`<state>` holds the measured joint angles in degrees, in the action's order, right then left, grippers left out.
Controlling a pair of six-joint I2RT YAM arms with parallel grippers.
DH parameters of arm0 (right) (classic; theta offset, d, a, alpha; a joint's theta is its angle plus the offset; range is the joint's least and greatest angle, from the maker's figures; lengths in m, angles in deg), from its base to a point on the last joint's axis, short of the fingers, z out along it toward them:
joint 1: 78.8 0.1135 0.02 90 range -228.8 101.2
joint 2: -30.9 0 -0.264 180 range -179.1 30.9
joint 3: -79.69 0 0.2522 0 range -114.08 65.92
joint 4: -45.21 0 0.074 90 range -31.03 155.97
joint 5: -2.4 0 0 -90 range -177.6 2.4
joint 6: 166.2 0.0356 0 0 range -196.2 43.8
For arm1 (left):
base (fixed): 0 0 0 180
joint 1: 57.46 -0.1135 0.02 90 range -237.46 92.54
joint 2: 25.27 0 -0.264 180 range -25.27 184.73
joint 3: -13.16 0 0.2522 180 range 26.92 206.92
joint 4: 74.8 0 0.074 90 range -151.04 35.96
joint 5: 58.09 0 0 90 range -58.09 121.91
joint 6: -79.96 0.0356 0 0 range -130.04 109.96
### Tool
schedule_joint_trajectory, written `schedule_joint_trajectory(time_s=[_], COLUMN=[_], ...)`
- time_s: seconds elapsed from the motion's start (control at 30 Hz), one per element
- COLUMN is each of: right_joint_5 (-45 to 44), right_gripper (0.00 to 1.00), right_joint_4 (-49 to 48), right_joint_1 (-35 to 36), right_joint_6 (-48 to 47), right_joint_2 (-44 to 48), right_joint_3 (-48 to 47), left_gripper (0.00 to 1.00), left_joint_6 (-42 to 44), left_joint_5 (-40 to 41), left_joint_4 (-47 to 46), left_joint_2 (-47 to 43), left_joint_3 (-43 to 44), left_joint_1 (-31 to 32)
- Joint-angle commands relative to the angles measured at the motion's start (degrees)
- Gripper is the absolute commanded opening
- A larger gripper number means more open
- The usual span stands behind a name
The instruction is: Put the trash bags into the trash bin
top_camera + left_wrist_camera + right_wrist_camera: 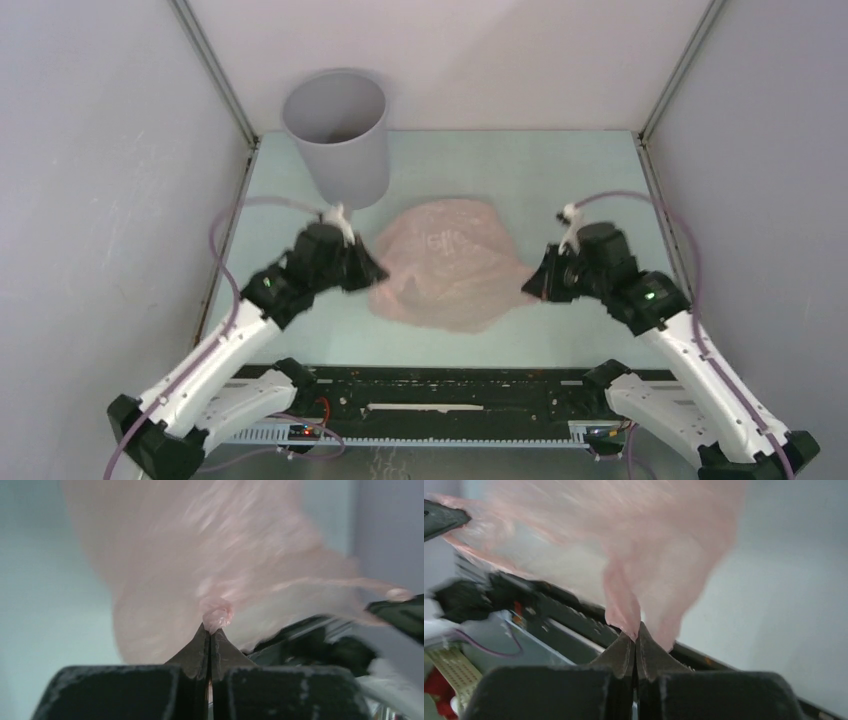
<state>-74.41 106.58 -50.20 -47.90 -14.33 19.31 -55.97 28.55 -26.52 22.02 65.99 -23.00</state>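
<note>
Pink and pale, you have one trash bag (445,265) here, a single sheet of wrinkled translucent film spread over the middle of the table (570,180), with faint print on its upper side. One trash bin (338,135) is in view, grey, smooth-sided and upright with its round mouth open, at the far left corner. It is near the bag's far edge but apart from it. Two arms reach in, one from each side. Your left gripper (372,270) is clenched on the bag's left edge, and its wrist view shows the fingertips pressed together with a small twisted knot of film pinched at the tip. Your right gripper (528,285) is likewise clenched on the right edge, a fold of film caught between its closed fingers. The film stretches between them. Whether it touches the table underneath, you cannot tell. The tabletop is a pale green, matte surface. Three plain whitish walls (90,200) close it in, joined by metal corner strips, and a black rail (450,385) runs along the near edge between the arm bases.
</note>
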Motion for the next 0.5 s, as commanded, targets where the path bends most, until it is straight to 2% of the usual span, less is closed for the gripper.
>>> schedule_joint_trajectory(time_s=[0.0, 0.1, 0.17, 0.23, 0.27, 0.3, 0.4, 0.47], right_joint_5=[-2.3, -4.7, -5.4, -5.0, -4.5, -4.0, -4.3, -4.9], right_gripper=[0.00, 0.00, 0.00, 0.00, 0.00, 0.00, 0.00, 0.00], right_joint_4=[-0.5, 7.3, 11.1, 9.4, 6.7, 3.2, -6.4, -6.8], right_joint_1=[-3.4, -4.3, -4.4, -4.4, -4.4, -4.4, -4.4, -4.5], right_joint_6=[-7.7, -12.9, -14.2, -14.1, -13.9, -13.7, -12.0, -9.3], right_joint_2=[-5.5, -14.1, -17.7, -17.9, -16.3, -13.8, -4.9, -1.4], right_joint_3=[-23.8, -47.4, -63.9, -69.4, -67.6, -63.3, -40.5, -26.9], left_gripper=[0.00, 0.00, 0.00, 0.00, 0.00, 0.00, 0.00, 0.00], left_joint_6=[9.6, 15.2, 15.4, 14.3, 13.8, 13.6, 10.4, 6.7], left_joint_5=[-1.9, -3.0, -5.2, -8.2, -9.2, -9.3, -3.2, -0.2], left_joint_4=[0.2, 7.4, 7.9, 4.1, 1.5, -2.2, -8.7, -6.1], left_joint_2=[11.5, 22.4, 27.8, 29.6, 28.8, 26.7, 18.3, 16.6], left_joint_3=[34.2, 65.6, 83.9, 88.2, 85.5, 79.1, 52.5, 35.4], left_joint_1=[-2.8, -2.9, -2.9, -2.5, -2.1, -1.5, -1.1, -1.6])
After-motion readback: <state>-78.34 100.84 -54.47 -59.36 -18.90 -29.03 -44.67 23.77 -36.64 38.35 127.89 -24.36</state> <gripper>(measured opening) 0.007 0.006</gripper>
